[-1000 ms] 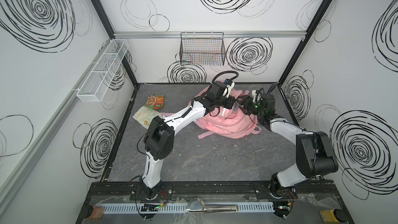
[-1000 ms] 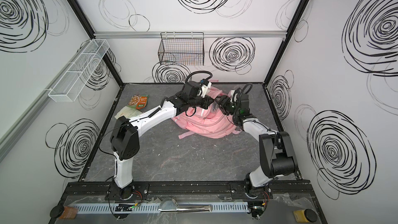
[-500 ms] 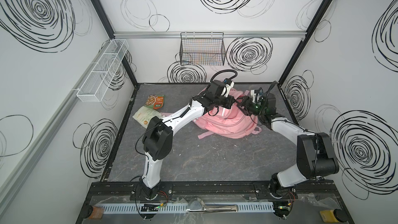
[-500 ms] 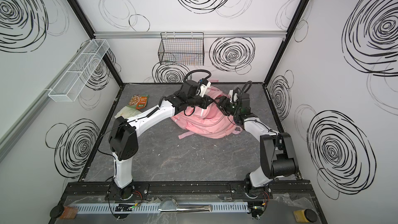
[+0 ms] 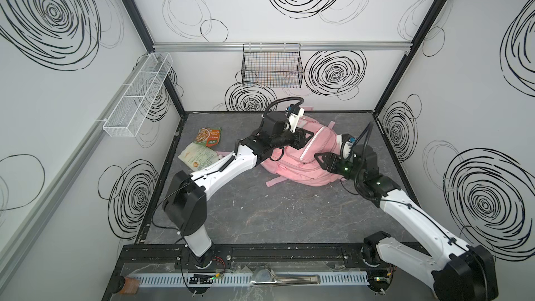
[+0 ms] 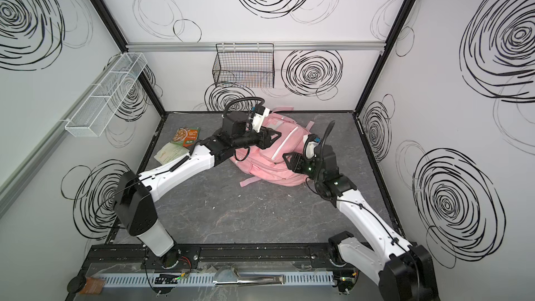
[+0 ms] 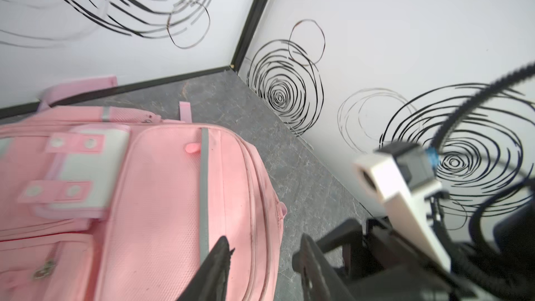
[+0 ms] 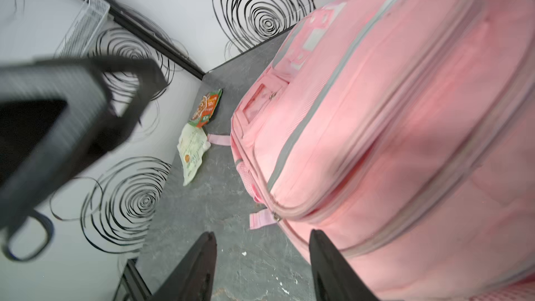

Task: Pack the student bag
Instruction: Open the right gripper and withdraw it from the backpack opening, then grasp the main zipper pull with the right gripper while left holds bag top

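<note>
Pink student bag, contents unseen, beneath left end effector and right end effector, both apart and empty.

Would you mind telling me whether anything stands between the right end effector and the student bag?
Nothing visible does. The right end effector hangs open close beside the student bag; the orange packet and pale packet lie well off to one side.

The student bag is pink, white-striped.
</note>
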